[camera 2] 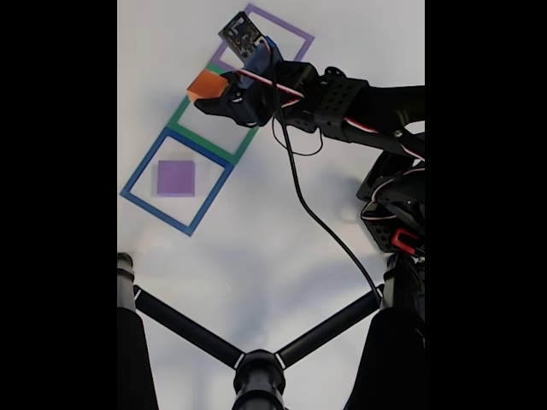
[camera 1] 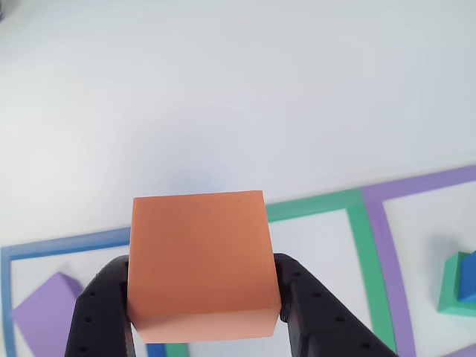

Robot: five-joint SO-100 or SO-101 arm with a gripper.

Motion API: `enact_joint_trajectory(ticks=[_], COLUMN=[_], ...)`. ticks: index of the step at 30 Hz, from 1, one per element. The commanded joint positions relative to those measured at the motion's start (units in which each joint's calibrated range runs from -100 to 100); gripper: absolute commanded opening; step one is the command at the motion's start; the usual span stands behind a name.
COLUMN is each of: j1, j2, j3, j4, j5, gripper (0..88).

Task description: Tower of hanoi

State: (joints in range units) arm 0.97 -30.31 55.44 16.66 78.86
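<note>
While our gripper [camera 1: 204, 312] clamps the orange block [camera 1: 199, 260] between its two black fingers [camera 1: 100, 309], we carry it raised above the white table [camera 1: 223, 89]

Nearest us in the other view, the orange block sits squeezed on both sides by the jaws; below it to the left lies the purple block [camera 1: 44, 312] inside the blue tape square [camera 1: 59, 245], and to the right the green block [camera 1: 450, 286] with the blue block [camera 1: 468, 279] on it rests inside the purple tape square [camera 1: 387, 253], the green tape square [camera 1: 357, 223] between them; in the fixed view our arm [camera 2: 359, 102] reaches from the right, holding the orange block over the green outline's edge, well apart from the purple block
</note>
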Motion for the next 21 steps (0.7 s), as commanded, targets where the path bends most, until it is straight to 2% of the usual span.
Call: enact_joint_trajectory(ticks=[1, 6, 9, 16, 21], j1=[-3.75, -8.33, -10.69, -15.42, -18.62], j2=[-6.63, -9.03, -11.12, -16.24, -17.29], j3=[-17.69, -29.5, -32.5, -33.68, -29.59], j4=[25.47, 41.17, 46.59, 54.44, 51.61], j5=[-9.56, -16.36, -18.2, -16.36, -13.06], gripper=[10.7, 10.7, 10.7, 10.7, 10.6])
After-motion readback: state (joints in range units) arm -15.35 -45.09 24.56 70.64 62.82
